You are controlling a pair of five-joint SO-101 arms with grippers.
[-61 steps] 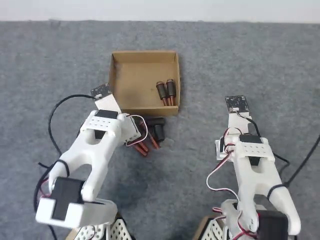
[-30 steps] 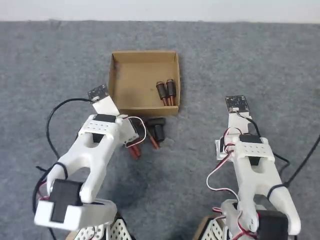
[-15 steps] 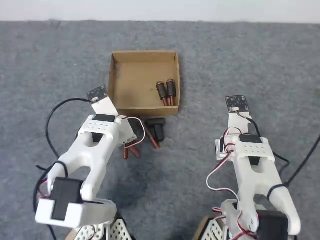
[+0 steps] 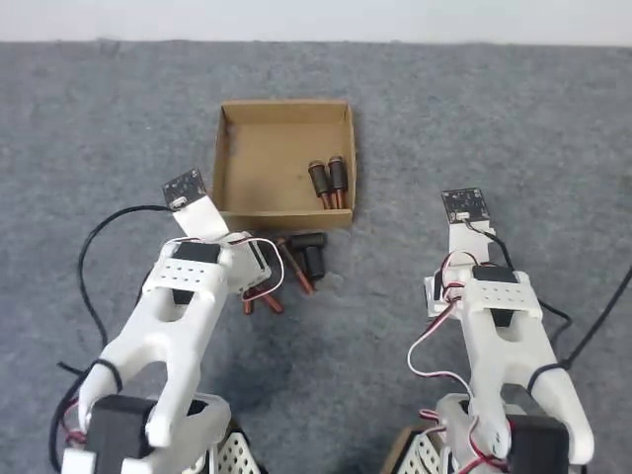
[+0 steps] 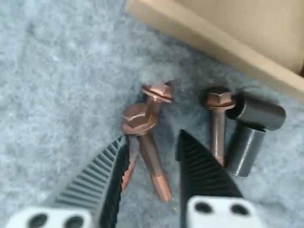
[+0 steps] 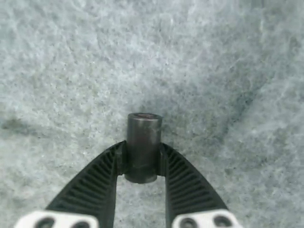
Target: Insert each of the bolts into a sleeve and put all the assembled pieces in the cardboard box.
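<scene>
From above, the cardboard box sits far and left of centre, with two assembled pieces lying by its right wall. Just near of it lie two loose sleeves and copper bolts, where my left arm ends. My right arm is well apart, to the right.

At my left wrist, my left gripper is partly open, its jaws either side of one bolt that lies crossed over a second bolt. A third bolt lies just beside the sleeves.

At my right wrist, my right gripper is clamped on a dark sleeve over grey carpet.
</scene>
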